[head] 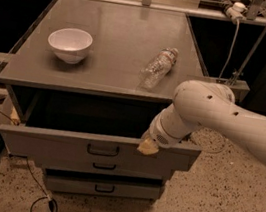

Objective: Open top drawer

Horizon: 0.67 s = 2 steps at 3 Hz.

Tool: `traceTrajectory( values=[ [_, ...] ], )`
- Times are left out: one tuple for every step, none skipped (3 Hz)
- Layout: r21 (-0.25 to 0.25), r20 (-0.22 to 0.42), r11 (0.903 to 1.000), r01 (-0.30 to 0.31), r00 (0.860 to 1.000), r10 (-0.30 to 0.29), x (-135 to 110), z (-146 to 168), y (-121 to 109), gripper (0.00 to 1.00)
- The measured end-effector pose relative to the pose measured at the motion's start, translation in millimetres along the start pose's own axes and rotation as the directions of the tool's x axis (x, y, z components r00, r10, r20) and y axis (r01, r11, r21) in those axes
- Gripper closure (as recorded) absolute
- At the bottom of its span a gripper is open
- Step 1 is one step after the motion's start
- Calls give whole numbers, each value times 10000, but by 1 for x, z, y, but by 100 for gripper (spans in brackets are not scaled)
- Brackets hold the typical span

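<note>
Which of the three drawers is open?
The top drawer: its front sticks out well past the two lower drawers. The gripper sits at its front's upper edge, right of centre.

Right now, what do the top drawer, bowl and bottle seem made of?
The top drawer: likely painted metal, with a flat matte grey front. The bowl: ceramic or plastic, smooth white with a slight sheen. The bottle: clear plastic, with a see-through ribbed body. The gripper sits at the drawer's front top edge, right of centre.

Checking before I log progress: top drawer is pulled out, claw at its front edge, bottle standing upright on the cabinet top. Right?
Not quite: the camera view shows the bottle lying on its side. The top drawer is pulled out, claw at its front edge.
</note>
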State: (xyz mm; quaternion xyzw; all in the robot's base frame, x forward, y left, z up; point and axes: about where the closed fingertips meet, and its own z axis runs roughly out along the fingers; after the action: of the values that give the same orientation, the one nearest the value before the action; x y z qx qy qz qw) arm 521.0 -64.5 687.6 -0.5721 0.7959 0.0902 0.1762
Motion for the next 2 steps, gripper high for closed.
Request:
traceTrajectory(
  values=[
    [78,-63,9987,-497,9987,498,8,-11,20,100],
    [78,-63,9987,-497,9987,498,8,-11,20,100]
  ],
)
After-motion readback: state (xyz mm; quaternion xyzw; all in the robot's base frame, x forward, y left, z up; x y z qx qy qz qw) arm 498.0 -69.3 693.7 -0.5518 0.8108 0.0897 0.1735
